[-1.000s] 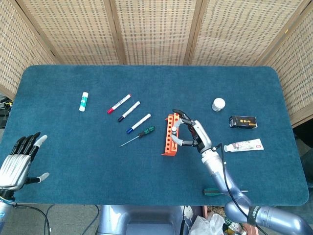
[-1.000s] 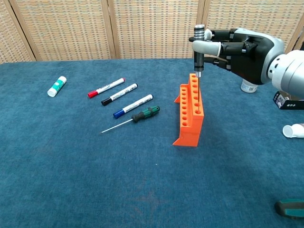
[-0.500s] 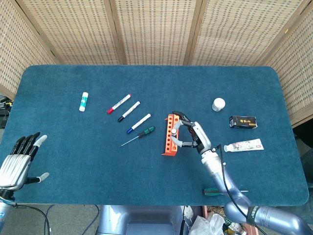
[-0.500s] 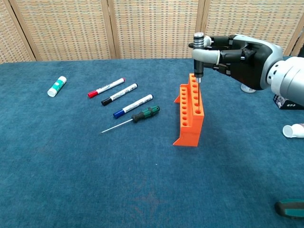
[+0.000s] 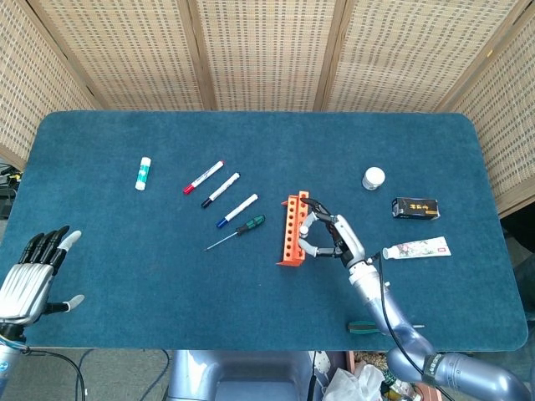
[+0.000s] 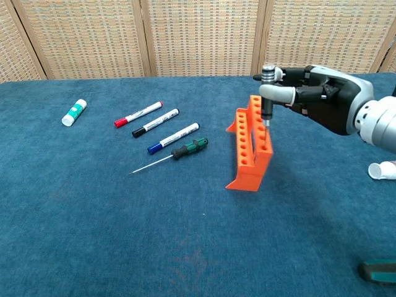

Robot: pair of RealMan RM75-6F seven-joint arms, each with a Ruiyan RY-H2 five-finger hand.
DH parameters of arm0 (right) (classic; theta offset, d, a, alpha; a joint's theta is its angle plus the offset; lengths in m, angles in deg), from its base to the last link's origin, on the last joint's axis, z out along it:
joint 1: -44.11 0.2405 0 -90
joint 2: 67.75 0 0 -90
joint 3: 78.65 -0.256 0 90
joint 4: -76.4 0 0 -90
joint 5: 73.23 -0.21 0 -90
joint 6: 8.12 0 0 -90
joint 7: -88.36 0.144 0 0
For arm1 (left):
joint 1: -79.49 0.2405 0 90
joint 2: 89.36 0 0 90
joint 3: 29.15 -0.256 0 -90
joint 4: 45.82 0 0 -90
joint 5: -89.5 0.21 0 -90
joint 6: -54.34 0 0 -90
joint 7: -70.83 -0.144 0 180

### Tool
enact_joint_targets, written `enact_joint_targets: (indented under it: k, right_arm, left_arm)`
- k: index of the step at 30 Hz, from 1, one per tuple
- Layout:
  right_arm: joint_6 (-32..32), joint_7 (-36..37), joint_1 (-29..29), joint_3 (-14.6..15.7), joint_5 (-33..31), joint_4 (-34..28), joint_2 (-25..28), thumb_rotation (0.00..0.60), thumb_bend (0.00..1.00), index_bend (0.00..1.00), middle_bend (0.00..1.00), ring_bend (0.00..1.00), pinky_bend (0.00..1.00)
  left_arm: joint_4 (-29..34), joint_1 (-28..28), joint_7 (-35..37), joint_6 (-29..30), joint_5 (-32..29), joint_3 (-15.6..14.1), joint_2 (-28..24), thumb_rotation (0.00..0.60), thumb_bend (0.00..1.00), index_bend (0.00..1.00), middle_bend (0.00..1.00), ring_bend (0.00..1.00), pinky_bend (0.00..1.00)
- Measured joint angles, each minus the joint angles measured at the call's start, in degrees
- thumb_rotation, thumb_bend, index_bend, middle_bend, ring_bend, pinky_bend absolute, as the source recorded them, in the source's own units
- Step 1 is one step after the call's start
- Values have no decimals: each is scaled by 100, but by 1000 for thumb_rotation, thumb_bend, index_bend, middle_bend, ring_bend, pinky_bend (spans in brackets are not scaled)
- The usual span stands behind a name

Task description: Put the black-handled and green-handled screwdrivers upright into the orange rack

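At the centre right of the chest view, the right hand (image 6: 322,102) pinches the black-handled screwdriver (image 6: 267,93) between thumb and fingers, its long axis vertical, silver cap up and tip down in a hole of the orange rack's (image 6: 249,148) upper row. The rack runs away from the camera and appears tilted, its near base lifted slightly toward the hand; no other tool shows in its holes. Left of the rack, the green-handled screwdriver (image 6: 189,148) lies flat on the blue table (image 6: 93,223), handle toward the rack, thin shaft pointing lower left. Just above it lie 3 markers (image 6: 156,122) side by side. At the head view's lower left, the left hand (image 5: 29,280) rests with fingers spread, holding nothing.
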Motion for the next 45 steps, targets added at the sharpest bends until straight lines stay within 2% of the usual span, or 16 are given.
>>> enact_joint_targets:
  k: [8,18,23,30,37,45]
  right_arm:
    - [-125,644,-48,249,409,525,-165,600,485,628,106,0,0]
    - [-290,1329,-73,375,635,664,-222,600,486,637,106,0,0]
    - [-352,1483,-64,353,654,636,-209,600,485,638,98,0,0]
    - [-455,1727,-71,284,579,510,-212,600,483,640,4,0,0]
    - [-573,1822,-110,184,398,507,-319,600,482,642,0,0,0]
    - [-726,1863,-214,201,306,610,-539,600,482,642,0,0,0]
  left_arm:
    - [5,-11,-34,-26,-26,-1,16,600,0,0,0,0,0]
    - [11,-30,-56,-58,-53,2,23,600,0,0,0,0,0]
    - [15,-27,-44,-55,-50,-3,18,600,0,0,0,0,0]
    - [16,-22,1,-46,-33,-9,-1,600,0,0,0,0,0]
    - [18,-22,49,-54,-25,-15,-22,600,0,0,0,0,0]
    - [27,-25,63,-64,-18,-24,-37,600,0,0,0,0,0]
